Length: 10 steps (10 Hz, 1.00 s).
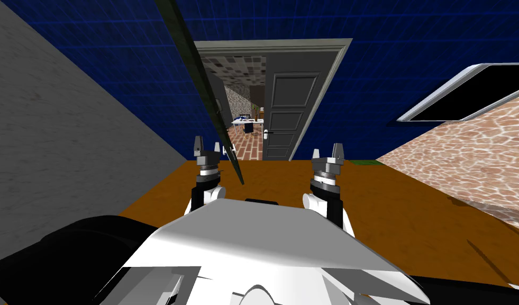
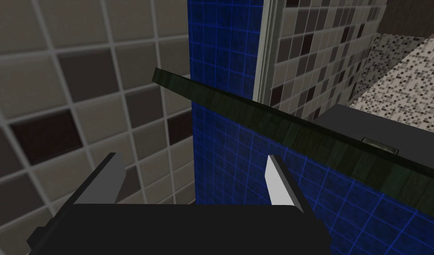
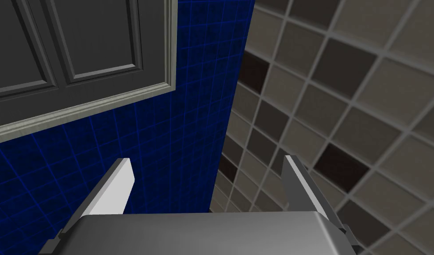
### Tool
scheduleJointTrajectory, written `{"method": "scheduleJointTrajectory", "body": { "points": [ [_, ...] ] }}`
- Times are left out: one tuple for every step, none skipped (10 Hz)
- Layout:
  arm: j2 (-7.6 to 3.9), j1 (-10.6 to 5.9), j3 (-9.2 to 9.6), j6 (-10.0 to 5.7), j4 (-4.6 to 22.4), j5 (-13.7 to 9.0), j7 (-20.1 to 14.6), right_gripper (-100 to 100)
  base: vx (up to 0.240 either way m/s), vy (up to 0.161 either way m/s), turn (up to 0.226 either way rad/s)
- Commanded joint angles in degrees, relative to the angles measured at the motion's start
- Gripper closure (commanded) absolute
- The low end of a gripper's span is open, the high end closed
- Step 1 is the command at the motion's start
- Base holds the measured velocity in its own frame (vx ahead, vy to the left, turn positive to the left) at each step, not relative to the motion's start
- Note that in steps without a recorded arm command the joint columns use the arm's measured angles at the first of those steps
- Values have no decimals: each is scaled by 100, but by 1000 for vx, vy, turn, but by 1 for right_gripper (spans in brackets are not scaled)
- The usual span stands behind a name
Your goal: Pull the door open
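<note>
Both jaws released. The left gripper (image 1: 207, 144) has its blades spread wide, as its own wrist view (image 2: 192, 157) also shows. The right gripper (image 1: 327, 151) is spread the same way (image 3: 207, 159), gripping nothing. The door (image 1: 287, 114) is dark grey and panelled, and stands in the right half of a light grey door frame (image 1: 274, 47) set in a blue gridded wall (image 1: 411, 53). It is well ahead of both grippers and apart from them. A small handle (image 1: 267, 132) sits on the door's edge nearest the frame's middle. The left half of the frame is open, with a brick-coloured floor (image 1: 247, 148) and a white table (image 1: 245, 122) beyond. The right wrist view looks up at the door's panels (image 3: 65, 44) and the frame's corner (image 3: 101, 101), with a chequered tiled surface (image 3: 344, 110) beside the wall. A thin dark green strip (image 1: 209, 106), seen edge-on, runs from above the frame's left post down to just beside the left gripper, on its inner side. In the left wrist view the strip (image 2: 264, 116) crosses beyond the blades, with a dark grey face and a small metal plate (image 2: 379, 146) behind it. Cannot tell whether it is a door leaf. An orange-brown floor (image 1: 274, 180) stretches from the grippers to the frame's foot. There is a grey wall (image 1: 67, 132) left of the frame and a pink stone-patterned surface (image 1: 464, 153) to its right.
</note>
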Motion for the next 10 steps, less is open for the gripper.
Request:
{"method": "scheduleJointTrajectory", "body": {
  "points": [
    [-59, -119, 38, -18, 205, -87, 67, -100, 68, 91, -14],
    [-78, -162, 53, -24, 280, -119, 92, -100, 85, -10, 42],
    [-96, -206, 67, -31, 355, -151, 117, -100, 69, -43, 16],
    [-115, -250, 81, -38, 431, -183, 142, -100, 47, -41, 6],
    [-153, -346, 112, -52, 597, -253, 196, -100, 67, -32, 14],
    [-175, -409, 132, -62, 705, -299, 232, -100, 82, -27, 17],
    [-196, -472, 153, -71, 813, -345, 268, -100, 78, -10, 15],
    [-218, -534, 173, -81, 922, -391, 304, -100, 66, 6, 11],
    [-240, -597, 193, -91, 1030, -437, 339, -100, 68, 3, 8],
    [-261, -670, 217, -102, 1156, -490, 381, -100, 76, -5, 14]
  ]
}}
